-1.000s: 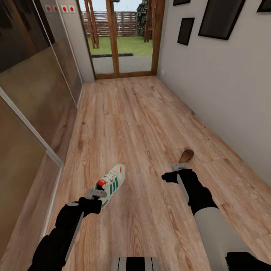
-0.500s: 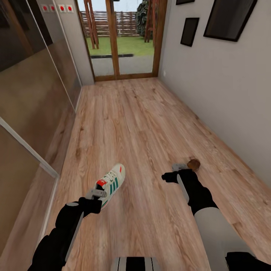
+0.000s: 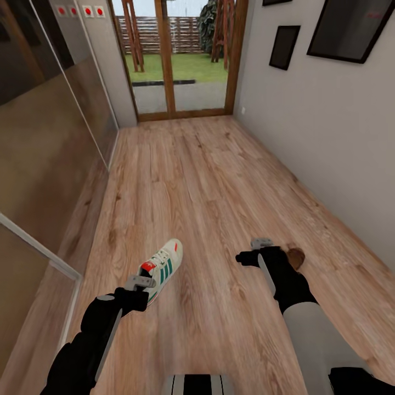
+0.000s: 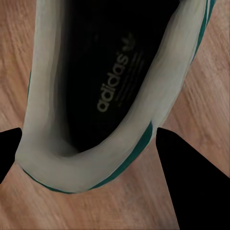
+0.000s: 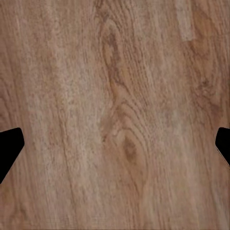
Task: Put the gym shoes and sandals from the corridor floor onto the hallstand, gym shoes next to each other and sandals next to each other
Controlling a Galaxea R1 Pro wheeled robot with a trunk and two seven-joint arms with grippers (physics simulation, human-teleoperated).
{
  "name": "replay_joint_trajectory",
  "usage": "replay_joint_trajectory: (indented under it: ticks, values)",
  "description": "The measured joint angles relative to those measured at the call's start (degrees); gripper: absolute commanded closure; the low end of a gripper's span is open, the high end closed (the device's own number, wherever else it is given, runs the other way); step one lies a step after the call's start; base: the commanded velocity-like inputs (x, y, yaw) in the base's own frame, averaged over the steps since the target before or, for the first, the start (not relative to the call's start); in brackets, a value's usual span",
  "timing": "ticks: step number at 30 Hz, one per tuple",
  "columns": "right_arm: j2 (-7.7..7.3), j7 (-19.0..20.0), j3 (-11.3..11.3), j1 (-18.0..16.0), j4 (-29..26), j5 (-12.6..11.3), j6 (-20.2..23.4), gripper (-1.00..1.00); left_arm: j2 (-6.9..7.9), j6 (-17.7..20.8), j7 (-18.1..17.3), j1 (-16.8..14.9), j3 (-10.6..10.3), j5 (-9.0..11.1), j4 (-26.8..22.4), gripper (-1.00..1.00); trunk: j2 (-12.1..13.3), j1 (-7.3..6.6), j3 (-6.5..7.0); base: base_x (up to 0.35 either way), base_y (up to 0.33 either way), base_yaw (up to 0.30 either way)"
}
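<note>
1. My left gripper [image 3: 144,283] holds a shoe [image 3: 163,267] by its heel, the fingers closed on either side of the heel collar.
2. In the left wrist view the shoe [image 4: 103,91] shows its dark insole with white lettering, and my two black fingertips [image 4: 184,163] flank the cream heel rim.
3. The shoe points toward 1 o'clock from the gripper, toe away from me, green stripes and red tongue label up. I cannot tell whether its sole touches the floor [image 3: 203,181].
4. My right gripper [image 3: 258,249] is spread wide and holds nothing; in the right wrist view its fingertips [image 5: 9,146] sit at the far edges with bare floor [image 5: 115,115] between them.
5. A sandal [image 3: 296,257] lies on the floor at about 3 o'clock of my right gripper, just beside my black forearm, which partly hides it.
6. The corridor runs ahead toward 12 o'clock to a wood-framed glass door [image 3: 178,60], with grass and a fence beyond.
7. Glossy panels [image 3: 49,137] line the side at 9 o'clock; a grey wall [image 3: 329,137] with dark frames [image 3: 348,27] lines the side at 3 o'clock.
</note>
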Motion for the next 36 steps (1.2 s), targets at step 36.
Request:
replay_joint_trajectory:
  ticks: [36]
  values:
    - [0.00,0.0,-0.1,0.0,0.0,0.0,0.0,-1.00,0.00,0.0,0.0,0.0,0.0,0.0,0.0,1.00,0.0,0.00,0.04,0.335,0.085,-0.009]
